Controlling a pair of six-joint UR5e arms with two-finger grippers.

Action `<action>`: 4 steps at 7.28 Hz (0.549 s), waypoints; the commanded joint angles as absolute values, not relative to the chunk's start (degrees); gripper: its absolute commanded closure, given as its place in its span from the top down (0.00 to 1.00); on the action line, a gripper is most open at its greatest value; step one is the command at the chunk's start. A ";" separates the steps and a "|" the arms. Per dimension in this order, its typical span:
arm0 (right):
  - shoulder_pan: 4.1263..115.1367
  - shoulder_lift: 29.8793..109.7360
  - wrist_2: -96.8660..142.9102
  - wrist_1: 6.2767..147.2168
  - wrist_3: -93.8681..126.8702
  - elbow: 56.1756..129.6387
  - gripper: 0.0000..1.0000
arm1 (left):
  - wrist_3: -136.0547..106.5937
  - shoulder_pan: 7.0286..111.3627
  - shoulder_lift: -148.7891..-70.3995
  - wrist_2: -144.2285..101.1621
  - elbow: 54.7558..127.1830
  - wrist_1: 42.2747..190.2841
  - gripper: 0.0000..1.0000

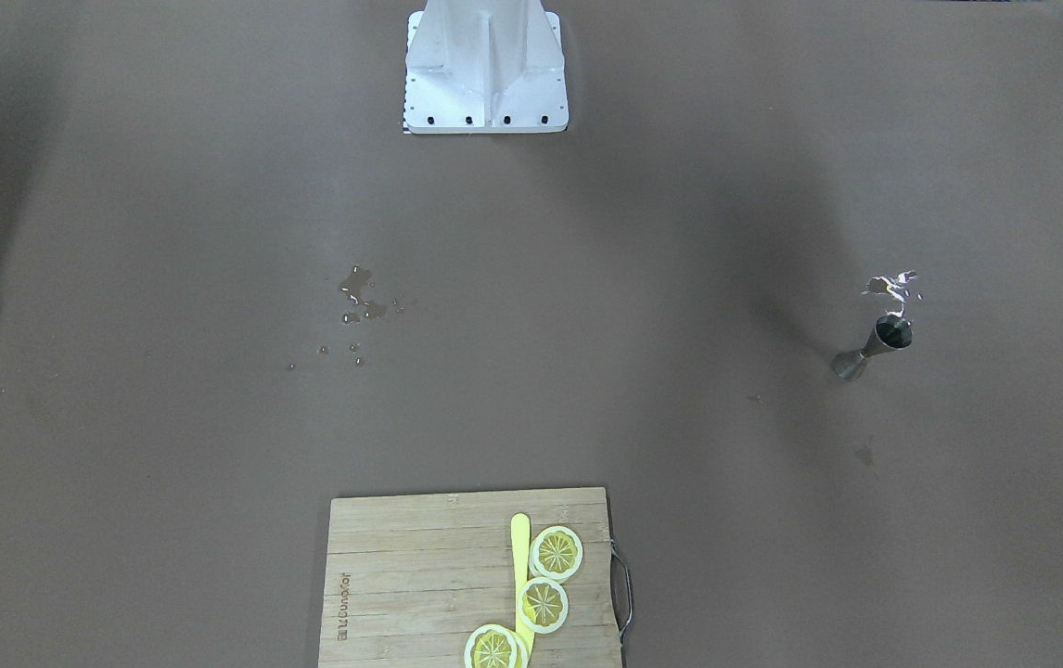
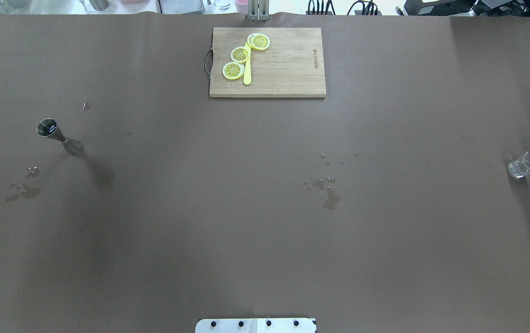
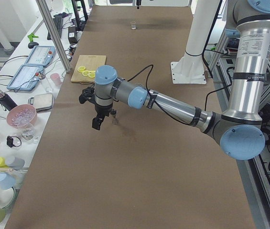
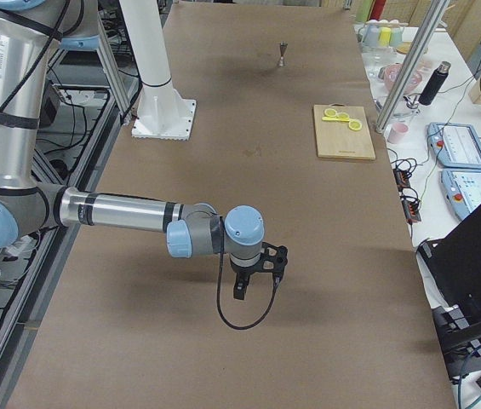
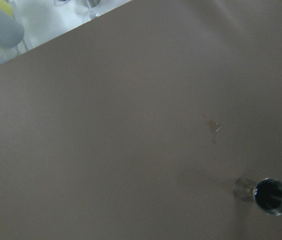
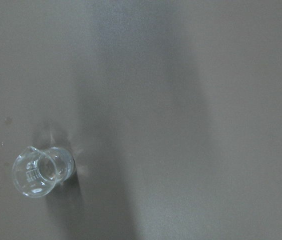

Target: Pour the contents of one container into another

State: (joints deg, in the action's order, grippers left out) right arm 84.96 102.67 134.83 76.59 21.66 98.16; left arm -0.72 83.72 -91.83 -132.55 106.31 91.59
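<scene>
A steel jigger stands upright on the brown table at the robot's left, also seen in the front view and from above in the left wrist view. A small clear glass beaker stands at the far right, below the right wrist camera. My left gripper hangs just beside the jigger in the exterior left view. My right gripper hovers low over the table's right end. The left gripper is open; whether the right is open or shut, I cannot tell. Neither holds anything that I can see.
A wooden cutting board with lemon slices and a yellow knife lies at the far middle edge. Spilled drops wet the table's centre, and more lie near the jigger. The white robot base stands on the robot's side.
</scene>
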 commanded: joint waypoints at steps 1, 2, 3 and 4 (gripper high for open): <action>84.81 102.66 135.61 75.41 22.68 98.96 1.00 | 0.43 85.87 -84.59 -137.46 107.31 89.82 0.97; 84.81 102.92 135.53 75.67 22.68 100.36 1.00 | 6.53 87.44 -81.59 -136.94 105.14 89.30 0.97; 84.81 102.83 135.18 75.59 22.68 100.46 1.00 | 7.29 88.06 -81.04 -136.85 104.42 89.21 0.98; 84.64 102.66 134.65 75.59 22.68 100.46 1.00 | 7.38 89.81 -79.99 -136.85 103.20 89.21 0.98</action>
State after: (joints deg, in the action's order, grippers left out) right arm 84.75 102.79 135.17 75.60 22.66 100.22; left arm 6.25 88.03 -81.57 -136.85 104.62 89.33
